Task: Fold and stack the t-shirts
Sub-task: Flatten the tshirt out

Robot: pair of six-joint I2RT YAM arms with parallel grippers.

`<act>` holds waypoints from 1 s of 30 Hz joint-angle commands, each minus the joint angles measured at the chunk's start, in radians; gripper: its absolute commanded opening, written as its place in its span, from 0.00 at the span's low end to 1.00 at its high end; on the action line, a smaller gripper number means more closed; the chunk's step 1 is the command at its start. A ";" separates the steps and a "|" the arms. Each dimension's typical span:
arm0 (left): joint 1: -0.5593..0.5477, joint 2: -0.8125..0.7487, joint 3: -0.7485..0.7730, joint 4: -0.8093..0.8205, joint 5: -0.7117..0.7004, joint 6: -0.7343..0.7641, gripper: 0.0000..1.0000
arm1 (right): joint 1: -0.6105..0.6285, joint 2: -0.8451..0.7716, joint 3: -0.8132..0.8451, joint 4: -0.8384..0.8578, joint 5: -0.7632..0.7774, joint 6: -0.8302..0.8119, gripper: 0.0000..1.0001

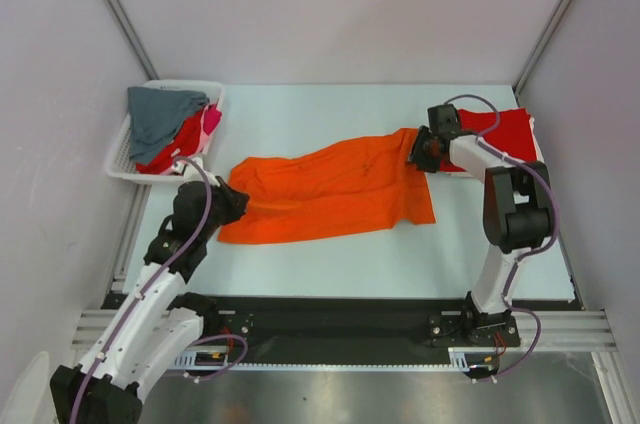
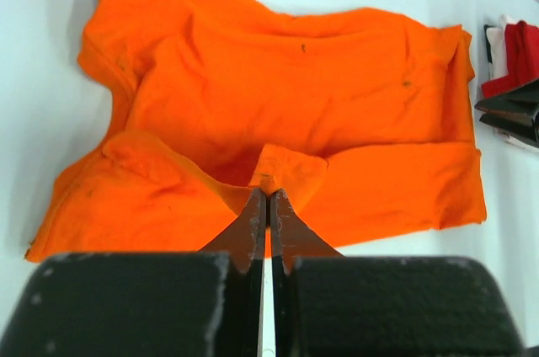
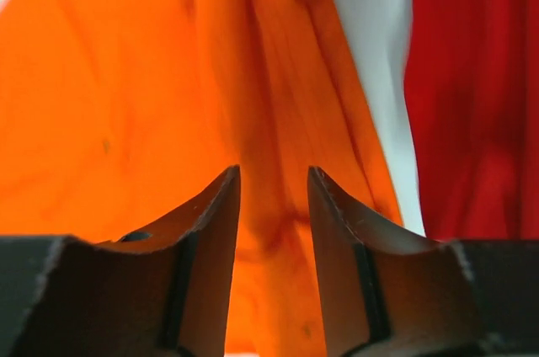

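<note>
A bright orange t-shirt (image 1: 330, 189) lies spread and creased across the middle of the table. My left gripper (image 1: 240, 199) is at its left edge, shut on a small raised fold of the orange cloth (image 2: 269, 193). My right gripper (image 1: 418, 152) is at the shirt's far right corner with its jaws open, and orange cloth (image 3: 126, 96) lies under and between them. A red t-shirt (image 1: 505, 129) lies flat at the back right, beside the right gripper; it also shows in the right wrist view (image 3: 472, 79) and the left wrist view (image 2: 514, 45).
A white mesh basket (image 1: 118, 159) stands at the back left, holding a grey tee (image 1: 160, 114), a red one (image 1: 185, 144) and a pink one (image 1: 212, 119). Grey walls close in both sides.
</note>
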 commanded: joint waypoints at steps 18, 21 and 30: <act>-0.003 -0.171 -0.067 -0.064 0.042 -0.012 0.01 | 0.049 -0.141 -0.220 0.087 0.193 -0.023 0.37; -0.003 -0.176 -0.067 -0.062 0.051 -0.012 0.01 | 0.056 -0.118 -0.205 0.067 0.236 -0.023 0.37; -0.003 -0.159 -0.049 -0.059 0.056 -0.009 0.00 | 0.075 -0.132 -0.205 0.032 0.382 -0.026 0.38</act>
